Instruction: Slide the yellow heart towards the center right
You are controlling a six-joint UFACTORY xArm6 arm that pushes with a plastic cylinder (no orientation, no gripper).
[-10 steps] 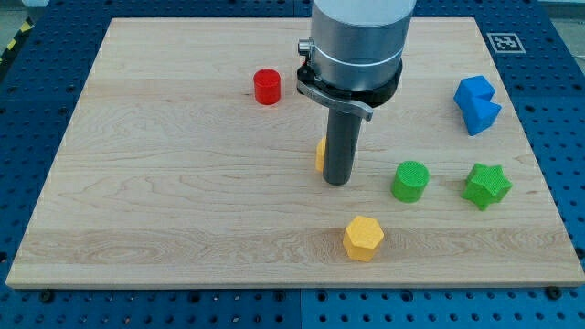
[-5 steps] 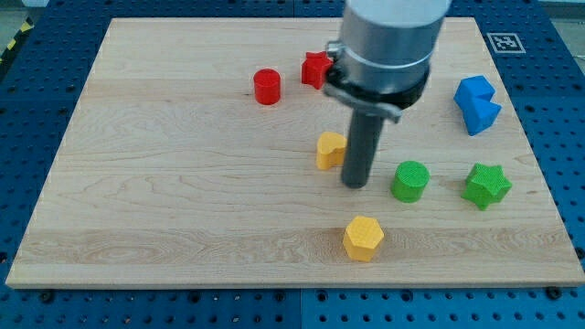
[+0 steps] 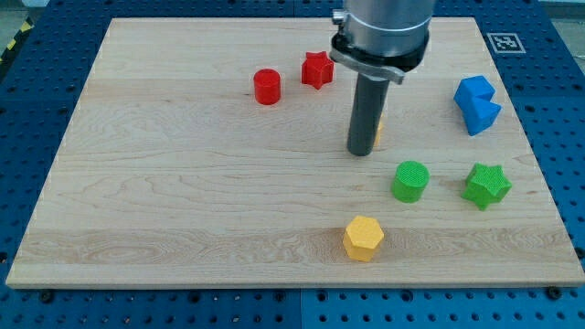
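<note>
One sliver of the yellow heart (image 3: 377, 133) shows at three o'clock of my tip (image 3: 360, 153), a jawless tool pinching nothing, so an off-centre push could spin it toward the green cylinder (image 3: 410, 180).

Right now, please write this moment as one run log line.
my tip: on board, behind and left of green cylinder | yellow heart: mostly hidden behind rod, at tip's right | contact: cannot tell | yellow hexagon: untouched

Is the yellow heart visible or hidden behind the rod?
Mostly hidden: only a yellow sliver shows at the rod's right edge, beside my tip.
</note>
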